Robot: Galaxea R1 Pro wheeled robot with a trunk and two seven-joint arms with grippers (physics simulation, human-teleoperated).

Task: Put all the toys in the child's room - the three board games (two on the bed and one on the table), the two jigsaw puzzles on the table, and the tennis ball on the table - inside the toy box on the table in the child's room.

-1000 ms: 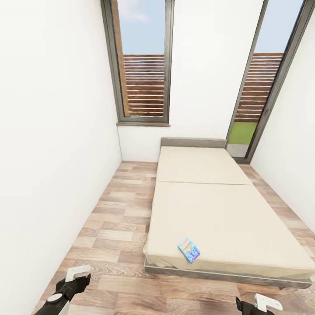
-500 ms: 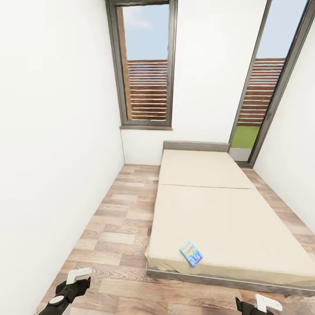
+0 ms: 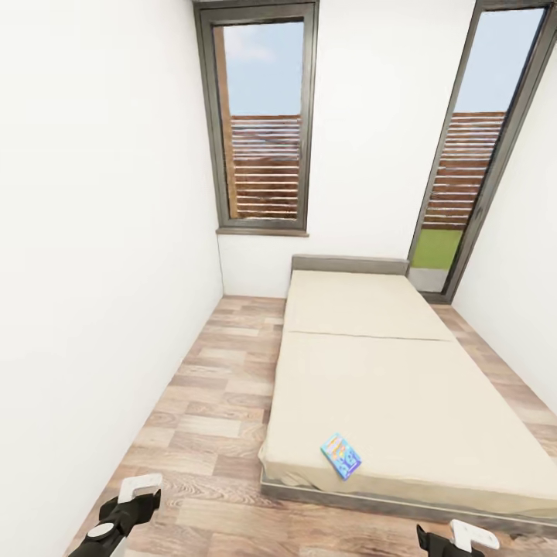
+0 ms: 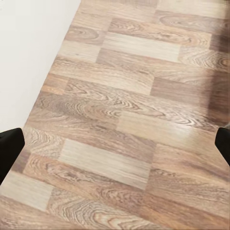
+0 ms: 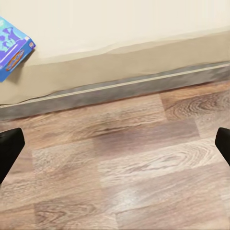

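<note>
One small blue square printed board game box (image 3: 341, 455) lies flat on the low wide bed with the beige cover and dark grey frame (image 3: 402, 387), near the foot corner, at about 5 o'clock from the head view's centre. The right wrist view shows it too (image 5: 12, 48), just inside the mattress edge above the wood-plank floor (image 5: 120, 163).

Compared with the earlier head frames, the whole picture has slid downward and slightly rightward: more of the tall dark-framed window (image 3: 263, 124) is in view and the bed sits lower. That is camera motion, not movement of the box, whose place on the cover is unchanged. Judgement: the robot is still approaching and framing the bed; no pick has begun.

Left gripper (image 3: 131, 503) at 7 o'clock and right gripper (image 3: 456, 539) at 5 o'clock hang low over the floor. Both wrist views show dark fingers (image 4: 9, 148) at opposite picture edges, so both jaws stand wide and hold nothing.
</note>
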